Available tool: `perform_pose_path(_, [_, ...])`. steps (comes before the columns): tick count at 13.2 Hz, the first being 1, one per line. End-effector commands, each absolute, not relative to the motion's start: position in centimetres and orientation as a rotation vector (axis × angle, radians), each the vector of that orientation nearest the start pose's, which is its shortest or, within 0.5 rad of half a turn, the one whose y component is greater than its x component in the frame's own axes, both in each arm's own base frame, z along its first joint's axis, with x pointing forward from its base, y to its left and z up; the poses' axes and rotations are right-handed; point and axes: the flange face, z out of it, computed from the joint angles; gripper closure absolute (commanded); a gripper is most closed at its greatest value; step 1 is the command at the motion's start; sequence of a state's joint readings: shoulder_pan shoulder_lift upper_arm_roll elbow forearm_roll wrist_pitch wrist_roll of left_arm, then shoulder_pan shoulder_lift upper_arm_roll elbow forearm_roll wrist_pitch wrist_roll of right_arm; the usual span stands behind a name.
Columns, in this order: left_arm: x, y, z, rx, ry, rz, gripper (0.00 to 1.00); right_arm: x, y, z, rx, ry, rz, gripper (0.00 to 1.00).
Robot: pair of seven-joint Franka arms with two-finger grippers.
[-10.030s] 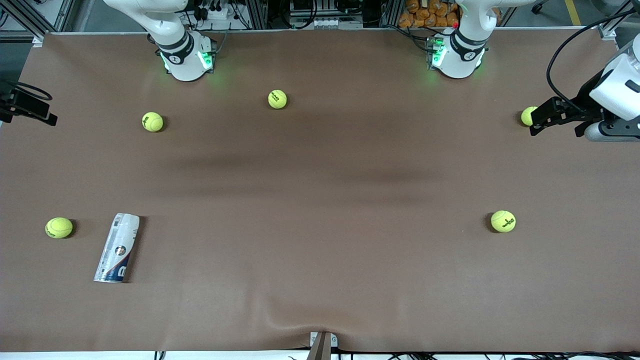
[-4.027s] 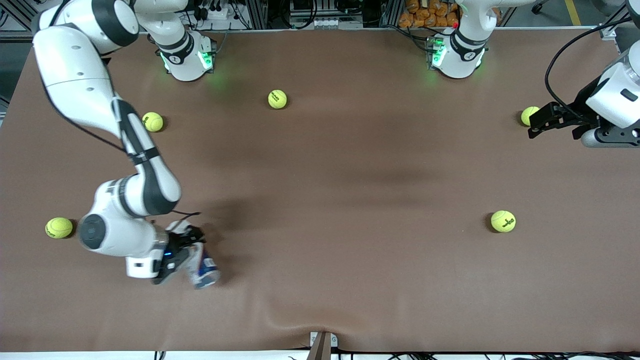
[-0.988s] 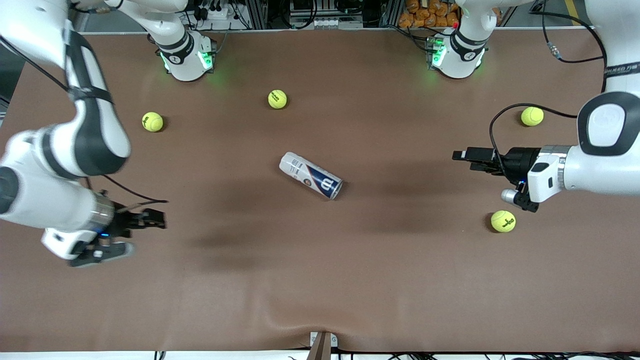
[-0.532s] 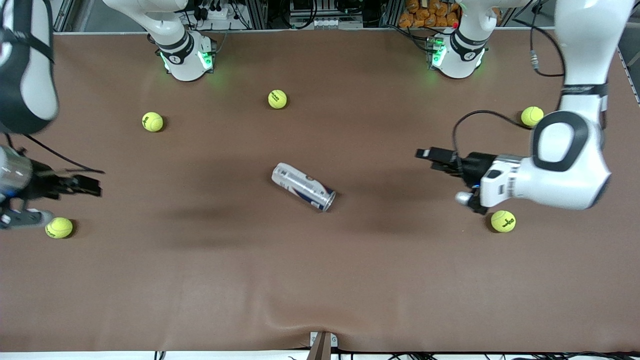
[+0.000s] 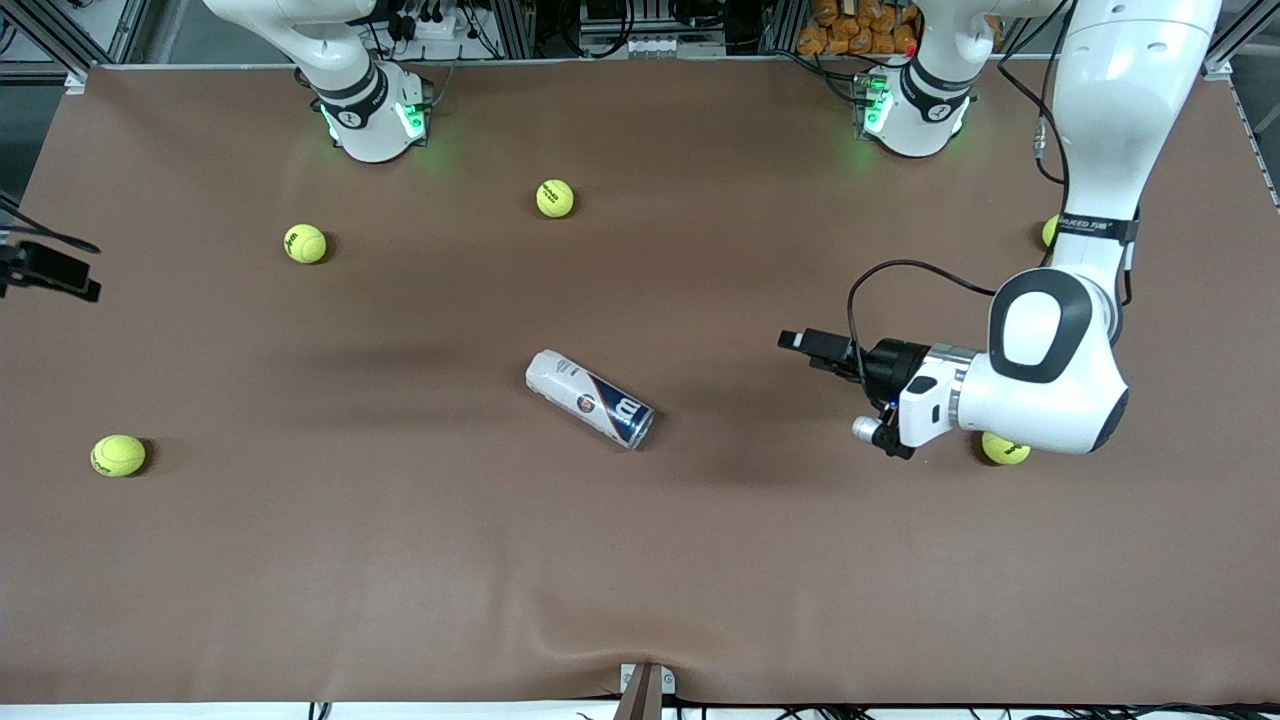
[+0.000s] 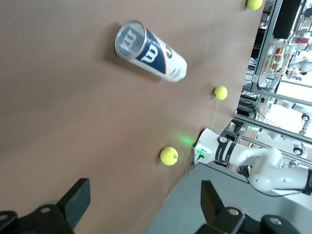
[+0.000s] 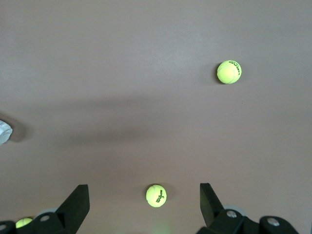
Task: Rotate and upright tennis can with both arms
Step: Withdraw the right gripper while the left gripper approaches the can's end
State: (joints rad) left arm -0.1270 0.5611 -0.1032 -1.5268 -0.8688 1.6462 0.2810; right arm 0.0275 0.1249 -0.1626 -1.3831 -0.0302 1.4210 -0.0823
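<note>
The tennis can (image 5: 590,398) lies on its side near the middle of the brown table, with its open silvery rim toward the left arm's end. In the left wrist view the can (image 6: 151,48) shows its W logo. My left gripper (image 5: 805,345) is open and empty. It is over the table toward the left arm's end from the can, apart from it and pointing at it. Its fingers (image 6: 78,200) stand wide apart. My right gripper (image 5: 55,272) is open and empty at the table's edge at the right arm's end. Its fingers (image 7: 78,202) are spread.
Yellow-green tennis balls lie scattered: one (image 5: 555,198) and another (image 5: 305,243) near the right arm's base, and one (image 5: 118,455) at the right arm's end. One (image 5: 1003,452) and another (image 5: 1048,230) are partly hidden by the left arm. The table cloth (image 5: 640,560) is brown.
The right arm carried the can to the table's middle, let go and drew back to the table's edge. The can rolled a little nearer the camera. The left gripper moved toward it.
</note>
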Motion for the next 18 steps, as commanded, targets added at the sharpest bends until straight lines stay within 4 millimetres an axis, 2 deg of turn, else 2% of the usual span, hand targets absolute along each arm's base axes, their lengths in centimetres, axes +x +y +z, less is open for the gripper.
perform_pose_path(1, [65.0, -23.4, 33.2, 2.138, -0.258, -0.413, 0.0, 54.2, -6.7, 65.5, -3.156, 0.177, 0.133, 0.0])
perform_pose_path(3, [65.7, -24.1, 32.7, 2.141, -0.254, -0.387, 0.0, 53.2, -7.2, 66.3, -3.162, 0.203, 0.146, 0.0])
perform_pose_path(5, [65.7, -25.5, 32.3, 2.151, -0.27, -0.356, 0.0, 52.6, -8.8, 66.8, -3.156, 0.253, 0.164, 0.0])
perform_pose_path(7, [65.5, -27.2, 30.6, 2.152, -0.303, -0.322, 0.0, 51.7, -9.3, 67.0, -3.141, 0.271, 0.211, 0.0])
perform_pose_path(8, [65.5, -28.0, 30.3, 2.136, -0.312, -0.293, 0.0, 51.7, -9.0, 67.0, -3.13, 0.256, 0.211, 0.0])
perform_pose_path(9, [65.5, -28.4, 29.3, 2.129, -0.329, -0.276, 0.0, 52.0, -7.8, 67.0, -3.133, 0.212, 0.201, 0.0])
perform_pose_path(11, [65.8, -28.4, 27.0, 2.081, -0.322, -0.246, 0.0, 52.0, -6.1, 67.1, -3.138, 0.175, 0.216, 0.0])
perform_pose_path(14, [65.9, -28.8, 25.0, 2.011, -0.321, -0.2, 0.0, 52.0, -6.2, 66.8, -3.134, 0.179, 0.237, 0.0])
perform_pose_path(18, [65.2, -30.7, 24.1, 2.019, -0.346, -0.192, 0.0, 52.3, -5.3, 67.9, -3.099, 0.059, 0.167, 0.0])
